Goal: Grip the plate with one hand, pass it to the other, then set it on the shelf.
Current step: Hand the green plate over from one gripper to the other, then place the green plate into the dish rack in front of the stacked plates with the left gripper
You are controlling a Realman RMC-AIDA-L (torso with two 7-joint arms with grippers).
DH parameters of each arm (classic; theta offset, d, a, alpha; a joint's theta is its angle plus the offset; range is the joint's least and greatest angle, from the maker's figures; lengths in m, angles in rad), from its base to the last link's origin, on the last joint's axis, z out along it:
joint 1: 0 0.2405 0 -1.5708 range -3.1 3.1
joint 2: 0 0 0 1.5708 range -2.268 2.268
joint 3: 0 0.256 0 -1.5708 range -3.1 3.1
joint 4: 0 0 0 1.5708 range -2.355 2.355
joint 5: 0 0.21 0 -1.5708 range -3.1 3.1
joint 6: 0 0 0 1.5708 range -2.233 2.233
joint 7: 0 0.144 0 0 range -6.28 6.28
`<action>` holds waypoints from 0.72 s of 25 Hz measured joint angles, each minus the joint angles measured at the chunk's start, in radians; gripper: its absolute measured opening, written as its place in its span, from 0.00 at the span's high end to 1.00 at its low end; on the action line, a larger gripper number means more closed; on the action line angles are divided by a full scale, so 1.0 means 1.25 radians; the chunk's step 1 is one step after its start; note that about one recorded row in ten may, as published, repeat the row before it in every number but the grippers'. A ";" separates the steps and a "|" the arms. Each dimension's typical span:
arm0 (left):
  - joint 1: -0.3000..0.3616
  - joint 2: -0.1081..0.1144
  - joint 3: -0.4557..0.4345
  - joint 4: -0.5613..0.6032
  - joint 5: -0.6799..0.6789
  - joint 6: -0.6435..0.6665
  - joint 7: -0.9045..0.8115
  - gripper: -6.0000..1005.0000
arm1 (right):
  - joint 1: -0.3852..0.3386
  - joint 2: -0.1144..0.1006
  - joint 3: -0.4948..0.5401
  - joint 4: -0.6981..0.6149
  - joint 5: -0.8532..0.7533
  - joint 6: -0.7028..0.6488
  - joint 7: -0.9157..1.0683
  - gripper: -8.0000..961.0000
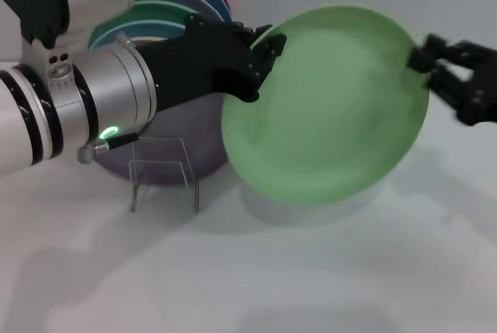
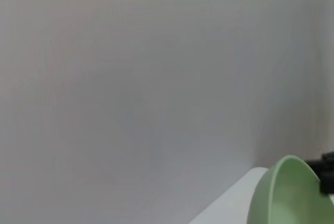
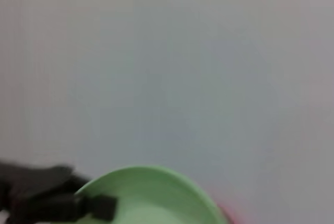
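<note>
Plate (image 1: 326,108): held tilted above the table, gripped at opposite rim edges
Left gripper (image 1: 268,42): clamped on the plate's left rim
Rack (image 1: 163,170): stood on the table (image 1: 233,271), below the left arm
Right gripper (image 1: 425,57): fingers closed on the plate's right rim

Soft even light, faint shadows, blurry wrist views.

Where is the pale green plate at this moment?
In the head view the plate is held tilted in the air right of centre, between the left end effector and right end effector, beside the shelf.
</note>
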 joint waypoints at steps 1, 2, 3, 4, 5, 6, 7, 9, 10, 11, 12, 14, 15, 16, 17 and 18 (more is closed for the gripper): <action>0.003 0.000 0.000 -0.002 -0.006 0.010 0.017 0.91 | -0.004 0.001 0.018 -0.025 0.031 0.015 -0.012 0.79; 0.004 -0.001 0.000 -0.002 -0.007 0.014 0.021 0.91 | -0.006 0.002 0.038 -0.052 0.067 0.037 -0.023 0.75; 0.006 -0.001 0.000 -0.002 -0.010 0.021 0.029 0.91 | -0.008 0.002 0.063 -0.091 0.109 0.065 -0.034 0.71; 0.006 -0.001 0.000 -0.002 -0.010 0.021 0.029 0.91 | -0.008 0.003 0.091 -0.136 0.154 0.100 -0.045 0.66; 0.006 -0.001 0.000 -0.002 -0.010 0.021 0.029 0.91 | -0.007 0.003 0.118 -0.176 0.192 0.136 -0.055 0.62; 0.008 -0.001 0.000 -0.002 -0.014 0.029 0.039 0.91 | -0.004 0.003 0.153 -0.230 0.234 0.180 -0.069 0.60; 0.008 -0.001 0.000 -0.002 -0.014 0.029 0.039 0.91 | 0.002 0.003 0.191 -0.289 0.271 0.221 -0.085 0.58; 0.024 -0.001 0.004 -0.004 -0.066 0.062 0.128 0.91 | 0.012 0.003 0.253 -0.389 0.334 0.293 -0.122 0.53; 0.036 -0.002 0.008 -0.004 -0.105 0.083 0.202 0.91 | 0.016 0.004 0.278 -0.426 0.355 0.319 -0.141 0.51; 0.054 -0.002 0.018 -0.002 -0.178 0.118 0.330 0.91 | 0.017 0.006 0.311 -0.467 0.377 0.352 -0.163 0.49; 0.054 -0.002 0.018 -0.002 -0.178 0.118 0.330 0.91 | 0.017 0.006 0.311 -0.467 0.377 0.352 -0.163 0.47; 0.079 -0.003 0.040 -0.001 -0.283 0.168 0.504 0.91 | 0.015 0.008 0.326 -0.478 0.381 0.360 -0.169 0.42; 0.079 -0.003 0.040 -0.001 -0.283 0.168 0.504 0.91 | 0.015 0.008 0.327 -0.478 0.381 0.360 -0.169 0.40; 0.105 -0.004 0.086 0.001 -0.397 0.230 0.755 0.91 | 0.016 0.008 0.327 -0.483 0.378 0.358 -0.170 0.38; 0.109 -0.004 0.096 0.001 -0.415 0.236 0.801 0.91 | 0.016 0.008 0.327 -0.483 0.378 0.358 -0.170 0.38; 0.114 -0.005 0.108 0.001 -0.436 0.243 0.856 0.91 | 0.019 0.008 0.326 -0.487 0.378 0.358 -0.170 0.38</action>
